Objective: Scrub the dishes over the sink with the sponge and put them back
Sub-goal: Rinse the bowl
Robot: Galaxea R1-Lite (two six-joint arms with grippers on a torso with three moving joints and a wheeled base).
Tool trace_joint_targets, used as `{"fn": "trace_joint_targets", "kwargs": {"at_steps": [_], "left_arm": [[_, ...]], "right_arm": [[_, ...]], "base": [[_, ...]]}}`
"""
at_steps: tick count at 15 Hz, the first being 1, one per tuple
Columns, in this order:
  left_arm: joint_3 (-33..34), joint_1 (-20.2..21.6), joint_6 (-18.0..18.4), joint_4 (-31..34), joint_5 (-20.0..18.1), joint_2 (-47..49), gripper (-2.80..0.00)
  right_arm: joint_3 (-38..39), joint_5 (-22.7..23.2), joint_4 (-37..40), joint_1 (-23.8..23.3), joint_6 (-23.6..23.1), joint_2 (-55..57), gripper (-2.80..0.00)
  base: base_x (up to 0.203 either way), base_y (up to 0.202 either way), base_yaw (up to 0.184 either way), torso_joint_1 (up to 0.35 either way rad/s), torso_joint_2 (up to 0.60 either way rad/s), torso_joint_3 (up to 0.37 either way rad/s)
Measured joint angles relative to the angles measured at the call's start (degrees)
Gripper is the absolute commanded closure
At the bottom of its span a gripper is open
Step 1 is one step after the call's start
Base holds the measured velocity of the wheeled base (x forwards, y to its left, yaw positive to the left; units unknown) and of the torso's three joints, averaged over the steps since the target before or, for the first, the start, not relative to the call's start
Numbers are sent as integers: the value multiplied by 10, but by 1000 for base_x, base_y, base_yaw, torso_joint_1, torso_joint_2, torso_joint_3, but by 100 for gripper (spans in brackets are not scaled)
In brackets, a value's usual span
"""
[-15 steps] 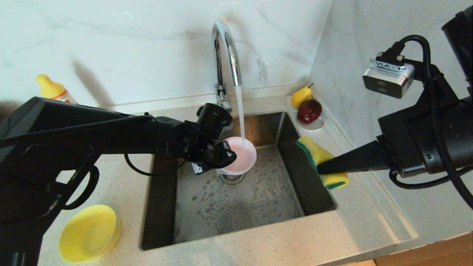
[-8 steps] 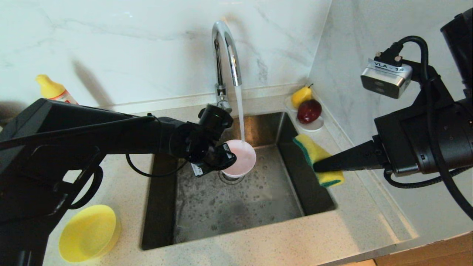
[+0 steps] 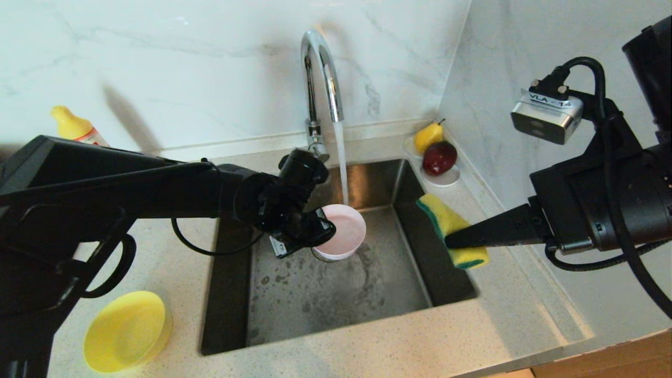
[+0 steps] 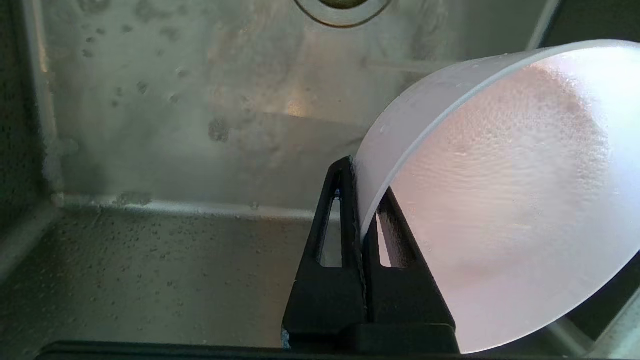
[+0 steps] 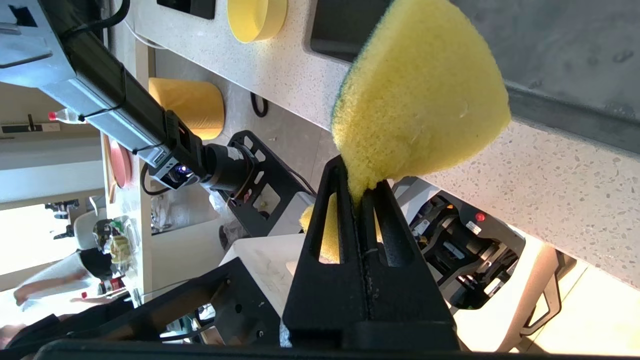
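Over the steel sink point(image 3: 367, 294), my left gripper point(image 3: 321, 232) point(image 4: 361, 192) is shut on the rim of the pale pink bowl point(image 3: 344, 231) point(image 4: 505, 200). The bowl hangs under the running tap point(image 3: 320, 79), and its wet inside faces up. My right gripper point(image 3: 452, 241) point(image 5: 361, 187) is shut on the yellow sponge point(image 3: 452, 228) point(image 5: 420, 100), squeezing it, above the sink's right edge. The sponge's green layer faces the basin. A yellow bowl point(image 3: 126, 331) sits upright on the counter at the front left.
A white saucer point(image 3: 446, 179) bearing a yellow pear point(image 3: 428, 136) and a dark red fruit point(image 3: 440, 157) stands in the back right corner. A yellow-capped bottle point(image 3: 76, 128) stands at the back left. Marble walls close the back and right sides.
The pink bowl has kept about the same tilt, mouth up, and shifted slightly towards the front under the water stream. My right gripper with the sponge has stayed in place.
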Motion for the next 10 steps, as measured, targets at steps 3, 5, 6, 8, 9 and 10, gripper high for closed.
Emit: {"fn": "trace_joint_targets", "kwargs": {"at_steps": [3, 5, 6, 8, 9, 10], "left_arm": [[-4, 1, -6, -4, 4, 4, 0], [-12, 2, -8, -8, 5, 9, 0], [-22, 2, -8, -7, 7, 14, 0], [-46, 2, -15, -1, 13, 27, 0], [-53, 3, -17, 1, 14, 33, 0], [-58, 3, -18, 2, 15, 37, 0]], "right_arm": [[1, 0, 0, 0, 0, 0, 0], [4, 0, 0, 0, 0, 0, 0], [6, 0, 0, 0, 0, 0, 0], [9, 0, 0, 0, -1, 0, 0], [11, 0, -1, 0, -1, 0, 0], [12, 0, -1, 0, -1, 0, 0]], "base": [[0, 0, 0, 0, 0, 0], [0, 0, 0, 0, 0, 0], [0, 0, 0, 0, 0, 0], [0, 0, 0, 0, 0, 0], [0, 0, 0, 0, 0, 0], [0, 0, 0, 0, 0, 0]]}}
